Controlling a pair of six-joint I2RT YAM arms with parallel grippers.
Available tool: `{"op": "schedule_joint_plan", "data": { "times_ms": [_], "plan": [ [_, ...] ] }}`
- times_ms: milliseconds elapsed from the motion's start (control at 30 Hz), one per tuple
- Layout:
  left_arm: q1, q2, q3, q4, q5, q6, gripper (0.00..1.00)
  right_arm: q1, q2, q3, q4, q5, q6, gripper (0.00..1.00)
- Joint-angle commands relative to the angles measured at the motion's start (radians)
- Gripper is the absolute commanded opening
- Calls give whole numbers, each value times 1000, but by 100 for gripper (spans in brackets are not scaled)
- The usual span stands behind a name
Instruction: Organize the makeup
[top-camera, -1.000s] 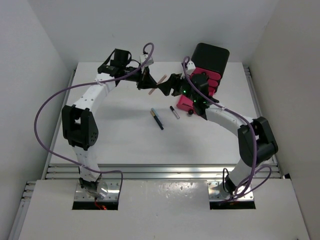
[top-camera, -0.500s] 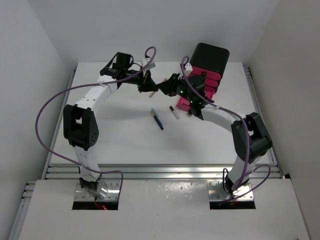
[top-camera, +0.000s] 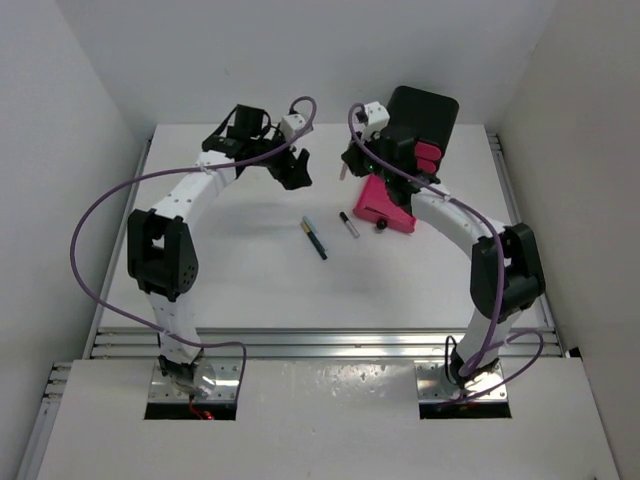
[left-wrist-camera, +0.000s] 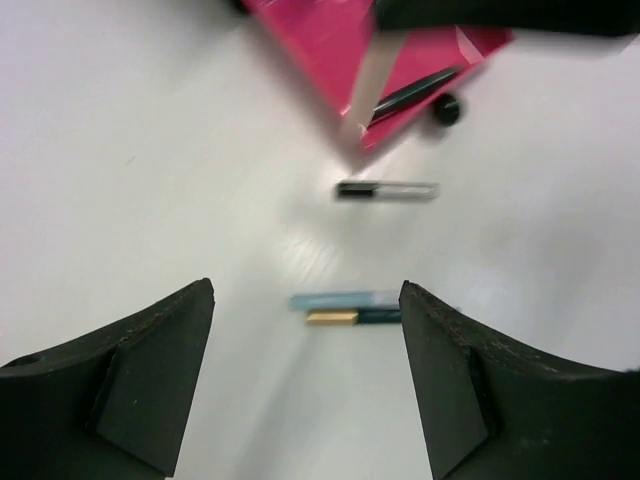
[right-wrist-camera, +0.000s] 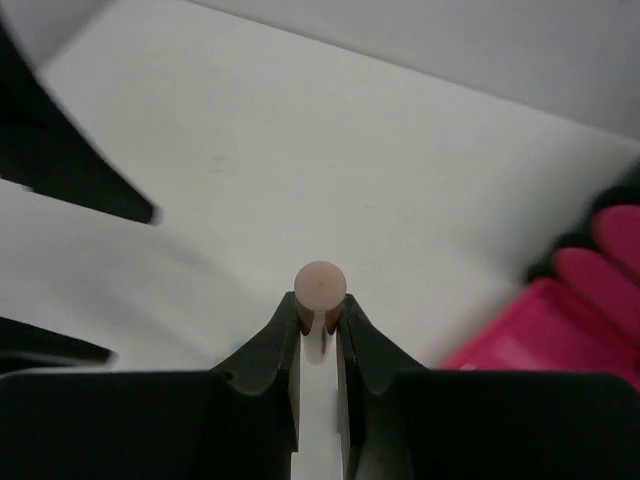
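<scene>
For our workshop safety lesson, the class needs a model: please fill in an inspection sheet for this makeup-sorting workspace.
Surface: white table, no spills seen.
Job's things: beige pencil held over the table; teal pencil and gold-ended pencil lie side by side; black-capped clear pencil lies beyond them; dark pencil lies in the pulled-out pink drawer.
Clutter: none seen.
Grippers: left tool open, empty; right tool shut on the beige pencil.
Cables: purple cables loop off both arms; none seen on the makeup.
Surroundings: white walls; black box at the far right.
</scene>
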Motion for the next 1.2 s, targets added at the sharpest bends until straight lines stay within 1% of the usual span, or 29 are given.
{"op": "schedule_joint_plan", "data": {
  "times_ms": [0,33,67,100,133,233,300,433,500,533,567,633,667,700,733,767,800,933,967,1033,1100,1133,1167],
  "plan": [
    [34,-70,18,-30,-262,16,81,-54,27,124,-252,137,-371,0],
    [45,-83,18,-67,-294,36,81,-68,42,159,-362,204,-492,0],
    [59,-92,7,-81,-340,65,81,-77,69,193,-393,223,-526,0],
    [59,-113,-27,-93,-356,65,81,-83,105,210,-422,250,-601,0],
    [73,-127,-53,-93,-366,79,81,-92,122,243,-492,261,-625,0],
    [85,-172,-163,-93,-406,90,81,-98,218,291,-551,304,-724,0],
    [85,-210,-212,-93,-437,101,81,-101,257,318,-573,318,-755,0],
    [94,-276,-347,-102,-446,113,81,-100,326,371,-642,342,-807,1],
    [105,-298,-383,-111,-446,122,81,-101,349,392,-689,353,-827,7],
    [105,-316,-413,-111,-446,122,81,-100,352,394,-696,350,-829,14],
    [114,-316,-429,-111,-446,122,81,-100,355,391,-705,349,-841,18],
    [114,-348,-461,-121,-446,122,81,-101,354,383,-705,346,-837,26],
    [114,-348,-496,-121,-446,131,81,-98,351,382,-708,344,-837,40],
    [114,-362,-513,-130,-436,131,81,-98,344,382,-705,336,-826,48],
    [114,-362,-528,-130,-422,131,81,-97,338,383,-703,333,-821,52],
    [114,-373,-554,-130,-422,131,81,-98,335,386,-703,330,-821,60],
    [114,-373,-567,-130,-410,131,81,-95,334,388,-702,330,-811,62],
    [114,-391,-624,-130,-382,131,81,-98,291,411,-705,336,-771,62],
    [114,-402,-654,-130,-382,141,82,-97,272,409,-703,344,-713,63],
    [114,-429,-697,-119,-382,141,82,-91,225,403,-702,346,-650,63],
    [114,-460,-775,-102,-391,141,82,-86,162,382,-725,283,-530,70],
    [114,-481,-806,-73,-400,141,82,-83,148,376,-740,120,-490,70],
    [114,-535,-838,-55,-412,141,82,-74,139,351,-748,67,-469,70]
  ]
}}
